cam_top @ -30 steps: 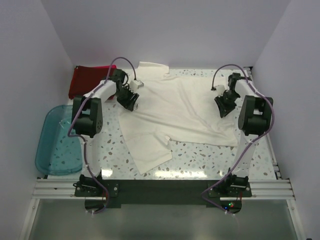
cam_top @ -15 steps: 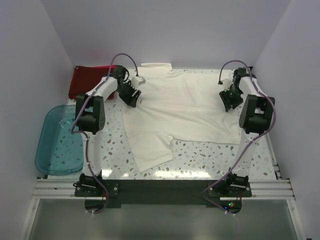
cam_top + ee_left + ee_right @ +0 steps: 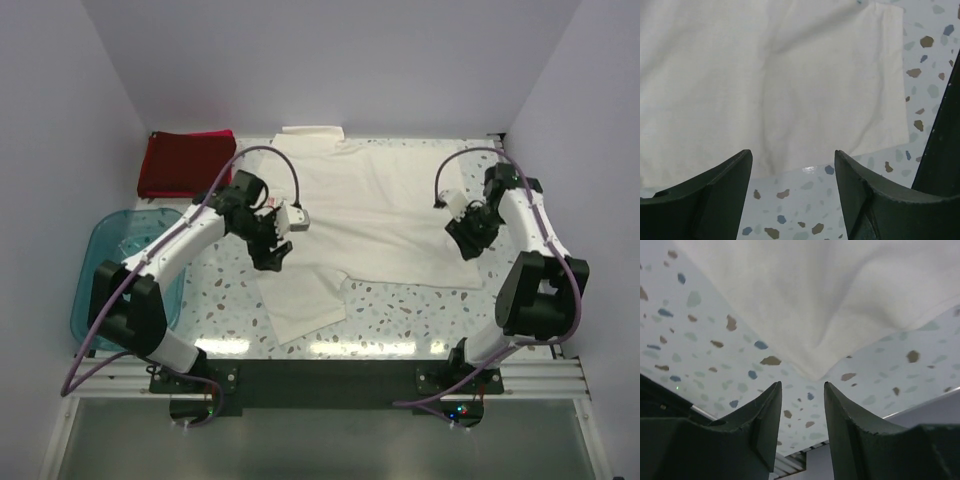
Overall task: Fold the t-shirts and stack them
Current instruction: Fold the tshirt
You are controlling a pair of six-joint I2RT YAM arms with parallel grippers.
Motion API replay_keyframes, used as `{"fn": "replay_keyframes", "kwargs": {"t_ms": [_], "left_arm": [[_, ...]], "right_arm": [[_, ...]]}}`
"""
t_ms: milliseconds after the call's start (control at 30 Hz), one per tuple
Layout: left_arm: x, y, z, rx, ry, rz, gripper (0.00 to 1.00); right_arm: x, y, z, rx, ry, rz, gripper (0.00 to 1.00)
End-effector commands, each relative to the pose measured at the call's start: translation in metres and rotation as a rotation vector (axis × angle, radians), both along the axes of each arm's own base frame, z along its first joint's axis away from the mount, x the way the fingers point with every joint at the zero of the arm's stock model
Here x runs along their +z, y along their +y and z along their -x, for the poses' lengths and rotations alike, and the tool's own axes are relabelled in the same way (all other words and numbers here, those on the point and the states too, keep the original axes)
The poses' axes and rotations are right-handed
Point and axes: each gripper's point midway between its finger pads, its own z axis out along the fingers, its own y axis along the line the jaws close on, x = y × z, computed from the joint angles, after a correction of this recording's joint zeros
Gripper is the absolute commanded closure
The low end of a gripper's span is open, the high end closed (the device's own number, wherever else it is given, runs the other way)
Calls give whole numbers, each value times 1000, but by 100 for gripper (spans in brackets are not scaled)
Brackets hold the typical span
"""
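Cream-white t-shirt (image 3: 370, 215) lying spread open on the speckled tabletop (image 3: 400, 300), with one flap reaching toward the arm bases at its near-left corner. The left claw (image 3: 272, 255) stands at the shirt's left edge, just above that flap. In the left wrist view its fingers are set wide apart over the cloth's hem (image 3: 765, 75), with nothing between them (image 3: 792, 155). The right claw (image 3: 470, 240) stands at the shirt's right edge. In the right wrist view its fingers are parted only narrowly and are empty (image 3: 801, 386), pointing at the shirt's near-right corner, flat on the table (image 3: 840, 290). A dark red t-shirt (image 3: 180, 165) lies folded beyond the shirt's far-left corner. A translucent teal tub (image 3: 110, 290) sits well apart to the shirt's left.
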Motion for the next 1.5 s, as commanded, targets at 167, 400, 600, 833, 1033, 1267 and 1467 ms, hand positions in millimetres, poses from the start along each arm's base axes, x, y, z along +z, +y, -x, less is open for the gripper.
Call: {"fn": "replay_keyframes", "kwargs": {"t_ms": [167, 400, 600, 833, 1033, 1267, 1467], "left_arm": [[-28, -9, 29, -38, 65, -20, 29], [-42, -2, 35, -33, 85, -57, 29], [-48, 2, 36, -35, 82, -76, 28], [-56, 4, 46, -72, 81, -90, 28], [-74, 1, 70, -134, 51, -155, 33], [-90, -9, 85, -136, 4, -206, 34], [-120, -3, 102, -175, 8, -302, 35]], "right_arm": [[-65, -15, 58, 249, 118, 98, 57], [-83, -21, 50, 256, 127, 120, 55], [-101, -23, 53, 267, 149, 126, 55], [-120, -24, 63, 276, 156, 141, 55], [-117, -23, 64, 257, 131, 147, 82], [-108, -21, 63, 246, 114, 140, 100], [-101, -20, 60, 234, 104, 129, 100]]}}
